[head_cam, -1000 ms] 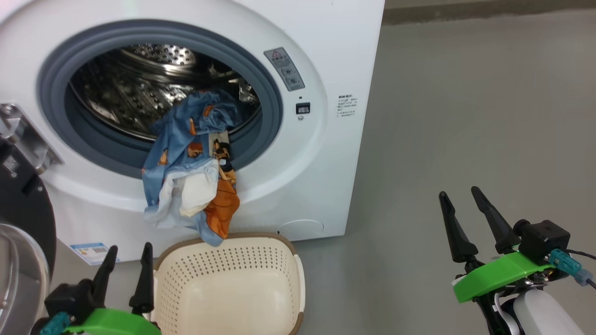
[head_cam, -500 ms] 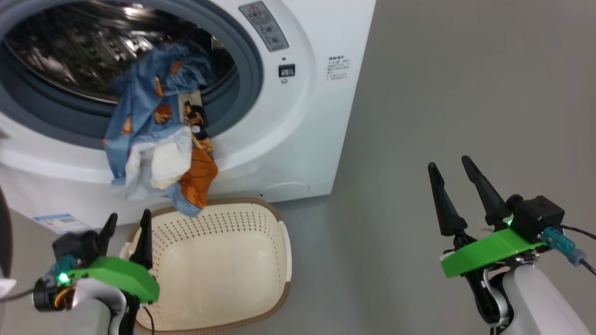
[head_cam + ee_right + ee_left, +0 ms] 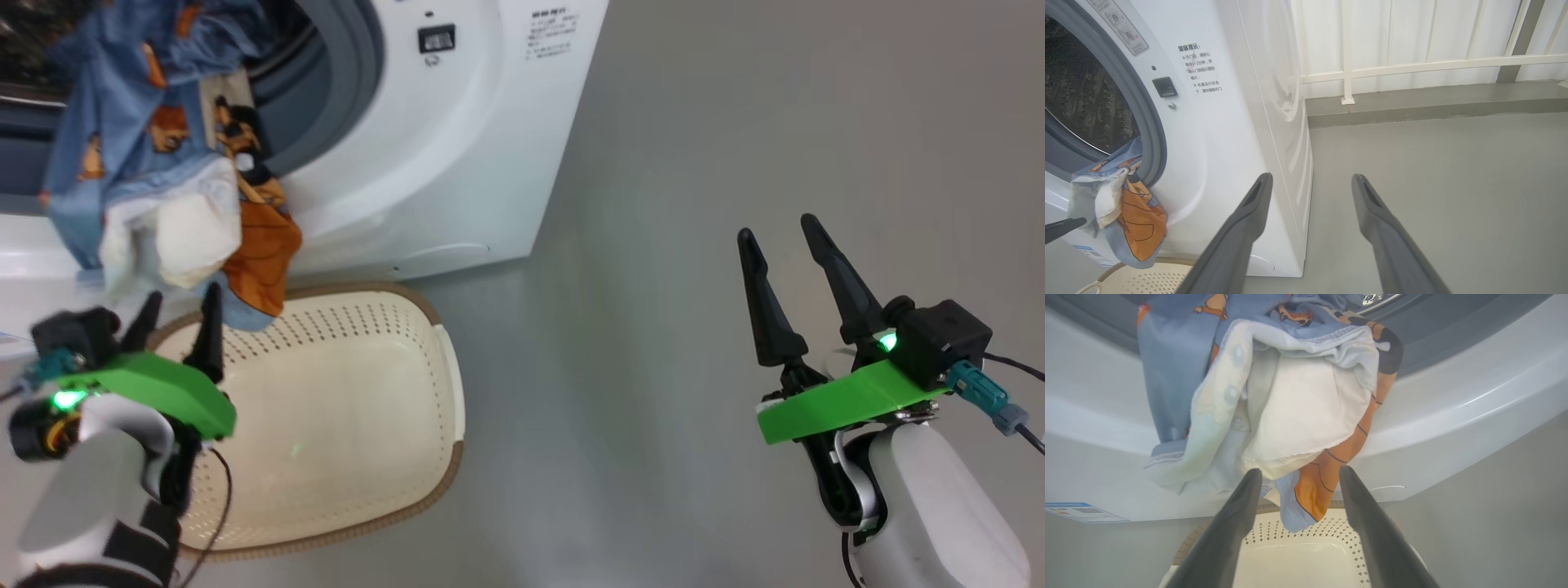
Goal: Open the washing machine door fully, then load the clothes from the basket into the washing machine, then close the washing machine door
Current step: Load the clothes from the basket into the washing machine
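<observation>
Unloading light-blue, orange-printed clothes [image 3: 155, 155] from the white front-loading washing machine [image 3: 457, 163].
Left pincer [image 3: 184, 294] is spread, empty; the clothes, draped from the machine's mouth above the cream perforated basket [image 3: 445, 384], are best gripped high.

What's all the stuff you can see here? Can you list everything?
washing machine: one, white, upper left of the head view.
clothes: one bundle, pieces uncountable, light blue with orange, white and cream, hanging out of the machine's opening over its front lip.
basket: one, cream with brown rim, on the floor below the clothes.
label sticker: one, blue, low on the machine's front.
railing: one, white, beyond the machine.
floor: grey, all around.
left gripper: one, dark fingers, open, by the basket, pointing at the hanging clothes.
right gripper: one, dark fingers, open, over the floor at the right.
</observation>
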Tool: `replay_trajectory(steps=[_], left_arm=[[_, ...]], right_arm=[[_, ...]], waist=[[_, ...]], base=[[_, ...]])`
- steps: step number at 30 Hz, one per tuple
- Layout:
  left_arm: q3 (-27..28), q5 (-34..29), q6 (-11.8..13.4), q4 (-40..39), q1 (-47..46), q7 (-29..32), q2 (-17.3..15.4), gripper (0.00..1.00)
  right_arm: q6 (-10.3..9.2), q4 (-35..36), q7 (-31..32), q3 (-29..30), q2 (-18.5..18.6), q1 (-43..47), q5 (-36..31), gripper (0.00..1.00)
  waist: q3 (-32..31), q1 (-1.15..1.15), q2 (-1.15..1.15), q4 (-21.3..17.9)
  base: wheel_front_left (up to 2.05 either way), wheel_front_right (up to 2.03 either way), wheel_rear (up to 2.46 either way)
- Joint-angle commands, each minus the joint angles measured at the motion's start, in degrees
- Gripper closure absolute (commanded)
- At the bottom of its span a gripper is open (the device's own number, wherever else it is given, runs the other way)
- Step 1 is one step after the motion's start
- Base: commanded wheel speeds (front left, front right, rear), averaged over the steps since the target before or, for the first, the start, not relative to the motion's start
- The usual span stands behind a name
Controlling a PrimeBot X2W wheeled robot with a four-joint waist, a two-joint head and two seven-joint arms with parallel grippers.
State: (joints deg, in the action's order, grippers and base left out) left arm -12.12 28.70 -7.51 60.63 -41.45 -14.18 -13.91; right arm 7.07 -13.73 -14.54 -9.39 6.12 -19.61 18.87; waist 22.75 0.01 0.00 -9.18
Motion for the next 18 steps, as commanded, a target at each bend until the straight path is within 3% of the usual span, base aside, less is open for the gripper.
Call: replay_trajectory(steps=[1,18], left_arm=[[1.1,0.5,0.0,-0.1,-2.1,-0.6,-3.0,0.0],[0.1,3.5,0.0,9.2,-16.2,-0.8,-7.8,0.0]], right_arm=[[0.42,1.7,-0.5,-0.9,-0.1,-0.9,-0.9,0.0],[0.42,3.7,-0.5,-0.6,-2.0,-3.0,-2.9,0.0]], waist=[[4.2,-0.01,0.0,-2.6],[12.2,-0.01,0.0,-4.8]], base=[[0.0,0.0,0.0],[0.0,0.0,0.0]])
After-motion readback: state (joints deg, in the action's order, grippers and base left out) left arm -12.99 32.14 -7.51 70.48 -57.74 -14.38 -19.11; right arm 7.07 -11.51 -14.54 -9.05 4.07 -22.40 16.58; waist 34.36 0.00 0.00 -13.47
